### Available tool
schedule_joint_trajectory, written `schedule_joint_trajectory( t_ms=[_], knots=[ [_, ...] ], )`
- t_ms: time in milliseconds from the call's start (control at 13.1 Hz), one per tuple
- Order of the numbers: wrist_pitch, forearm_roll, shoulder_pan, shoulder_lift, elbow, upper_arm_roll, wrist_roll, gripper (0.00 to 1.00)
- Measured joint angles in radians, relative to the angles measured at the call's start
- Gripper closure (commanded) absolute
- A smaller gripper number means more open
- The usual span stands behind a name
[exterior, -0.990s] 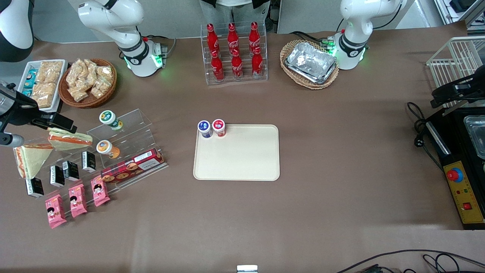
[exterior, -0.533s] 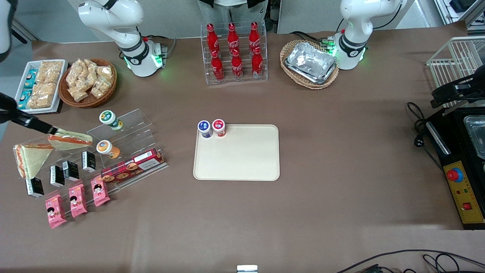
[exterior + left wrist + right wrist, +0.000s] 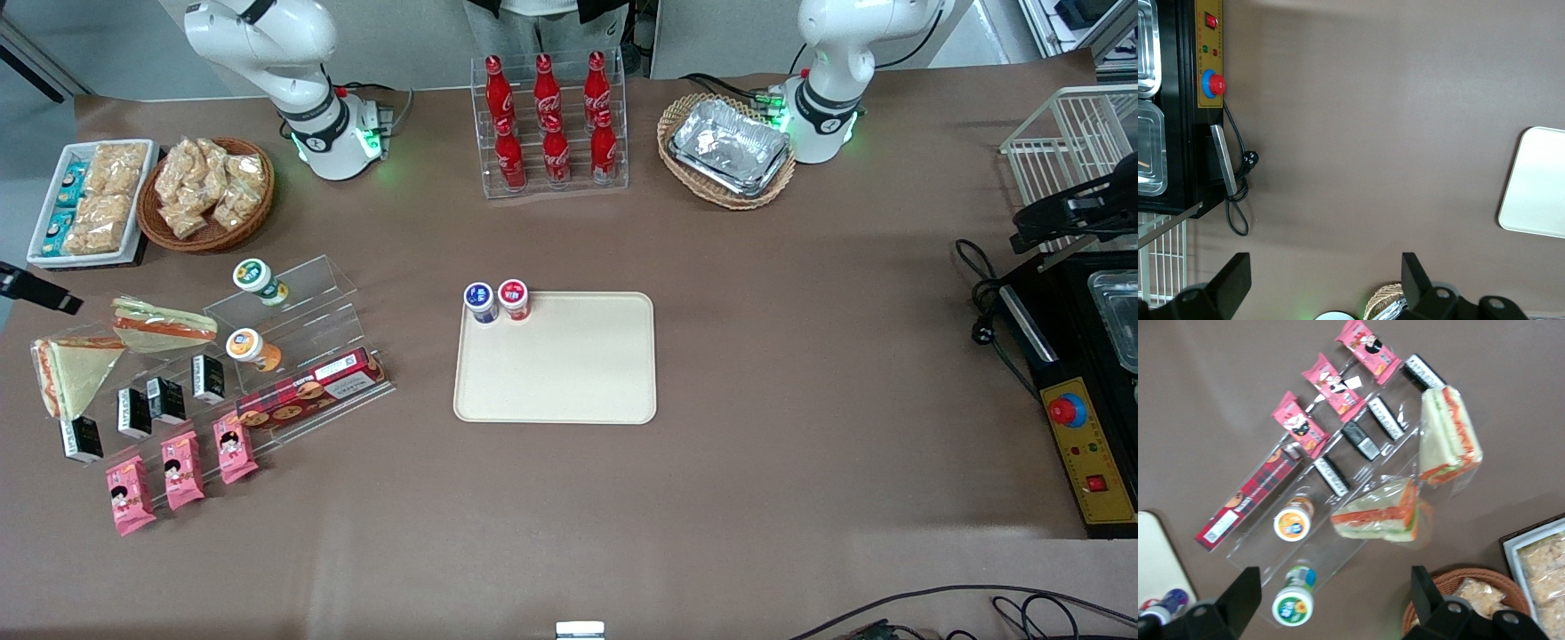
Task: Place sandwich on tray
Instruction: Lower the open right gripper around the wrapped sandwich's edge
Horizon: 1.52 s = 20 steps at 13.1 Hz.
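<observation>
A: Biggest first?
B: Brown table (image 3: 800,400), with wide bare areas.
A: Then?
B: Cream tray (image 3: 569,373), flat at table centre, bare inside. Two small jars at the corner farther from the camera, toward the working arm's end: blue-lid jar (image 3: 478,300) and red-lid jar (image 3: 513,298), side by side, touching.
A: Next down?
B: Clear stepped stand (image 3: 311,302), toward the working arm's end, well apart from the tray.
A: Task item?
B: Sandwich (image 3: 164,324), wrapped, lying on its side on an upper step of the stand, orange and green filling facing up. Not on the tray. Second sandwich (image 3: 71,373) just beside it, nearer the camera, at the stand's outer end.
A: Claw?
B: Gripper (image 3: 1333,587), fingers spread wide, gripping nothing. Hangs high over the stand at the working arm's end, clear of the sandwich. Only a dark tip visible at the front view's edge.
A: Small stuff?
B: Biscuit box (image 3: 307,391) on a lower step. Green-lid cup (image 3: 253,276) and orange-lid cup (image 3: 244,345) on the steps, near the sandwich. Three black cartons (image 3: 164,400) in a row, a fourth apart at the end. Three pink packets (image 3: 182,462) on the lowest step, nearest the camera.
</observation>
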Motion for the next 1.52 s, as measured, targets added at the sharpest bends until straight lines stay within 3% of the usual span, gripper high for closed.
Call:
schedule_joint_trajectory(
  t_ms=[761,1142,1523],
  knots=[
    [0.156,0.023,-0.195,0.089,-0.02,-0.008,-0.312,0.0],
    [0.324,0.023,-0.229,0.154,-0.104,-0.008,-0.43,0.0],
    [0.429,0.024,-0.237,0.208,-0.161,-0.009,-0.445,0.0]
  ],
)
